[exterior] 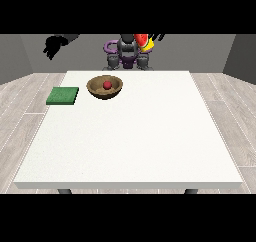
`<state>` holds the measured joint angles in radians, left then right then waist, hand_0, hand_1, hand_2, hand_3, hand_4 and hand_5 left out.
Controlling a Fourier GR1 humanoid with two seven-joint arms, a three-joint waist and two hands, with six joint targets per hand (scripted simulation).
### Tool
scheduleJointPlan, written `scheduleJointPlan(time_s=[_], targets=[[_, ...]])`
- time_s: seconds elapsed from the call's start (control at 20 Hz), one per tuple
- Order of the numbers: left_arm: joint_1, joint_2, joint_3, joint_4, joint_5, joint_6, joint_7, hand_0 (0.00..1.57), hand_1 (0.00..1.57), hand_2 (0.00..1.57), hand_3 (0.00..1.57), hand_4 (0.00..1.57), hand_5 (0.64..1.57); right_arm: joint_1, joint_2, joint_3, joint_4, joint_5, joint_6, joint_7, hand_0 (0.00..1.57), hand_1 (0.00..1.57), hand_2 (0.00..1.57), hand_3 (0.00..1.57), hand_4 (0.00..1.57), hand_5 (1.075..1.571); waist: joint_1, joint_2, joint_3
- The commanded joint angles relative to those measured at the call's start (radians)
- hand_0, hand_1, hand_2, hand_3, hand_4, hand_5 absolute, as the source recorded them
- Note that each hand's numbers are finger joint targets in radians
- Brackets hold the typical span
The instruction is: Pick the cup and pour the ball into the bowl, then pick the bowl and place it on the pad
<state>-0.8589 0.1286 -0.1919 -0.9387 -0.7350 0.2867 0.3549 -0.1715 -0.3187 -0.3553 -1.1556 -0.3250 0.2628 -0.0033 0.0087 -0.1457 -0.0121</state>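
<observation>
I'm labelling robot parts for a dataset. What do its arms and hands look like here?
Both hands are plain black: the hand at the view's left is a dark silhouette with short fingers, and the hand at the view's right is mostly cut off. No cables, markings or sleeves are discernible.

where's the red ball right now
In the front view the red ball lies inside the brown bowl, left of centre at the table's far edge, right of the green pad.
</observation>
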Motion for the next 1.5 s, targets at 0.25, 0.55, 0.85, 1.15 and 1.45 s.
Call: scheduleJointPlan(time_s=[0.25, 0.55, 0.85, 1.15, 1.45], targets=[[0.041, 0.105, 0.433, -0.149, 0.613, -0.283, -0.21, 0.0, 0.0, 0.0, 0.0, 1.05, 1.566, 0.05, 0.11, 0.021, 0.015, 0.044, -0.105, -0.048, 0.0, 0.0, 0.0, 0.0, 0.75, 1.563, 0.107, 0.064, 0.0063], [0.049, 0.241, 0.545, -0.144, 0.786, -0.516, -0.249, 0.0, 0.0, 0.0, 0.0, 1.06, 1.558, 0.025, 0.205, 0.041, 0.06, 0.083, -0.192, -0.148, 0.0, 0.0, 0.0, 0.0, 0.74, 1.565, 0.161, 0.156, 0.0117], [0.11, 0.302, 0.587, -0.176, 0.857, -0.573, -0.236, 0.0, 0.0, 0.0, 0.0, 0.99, 1.561, -0.037, 0.237, 0.064, 0.198, 0.11, -0.191, -0.27, 0.0, 0.0, 0.0, 0.0, 0.69, 1.566, 0.135, 0.198, 0.0125], [0.156, 0.356, 0.601, -0.231, 0.908, -0.599, -0.193, 0.0, 0.0, 0.0, 0.0, 1.01, 1.535, -0.108, 0.229, 0.06, 0.362, 0.115, -0.177, -0.372, 0.0, 0.0, 0.0, 0.0, 0.56, 1.56, 0.112, 0.22, 0.0127], [0.159, 0.434, 0.649, -0.247, 0.972, -0.639, -0.21, 0.0, 0.0, 0.0, 0.0, 1.02, 1.533, -0.198, 0.166, 0.03, 0.482, 0.101, -0.135, -0.453, 0.0, 0.0, 0.0, 0.0, 0.51, 1.552, 0.119, 0.299, 0.0129]])
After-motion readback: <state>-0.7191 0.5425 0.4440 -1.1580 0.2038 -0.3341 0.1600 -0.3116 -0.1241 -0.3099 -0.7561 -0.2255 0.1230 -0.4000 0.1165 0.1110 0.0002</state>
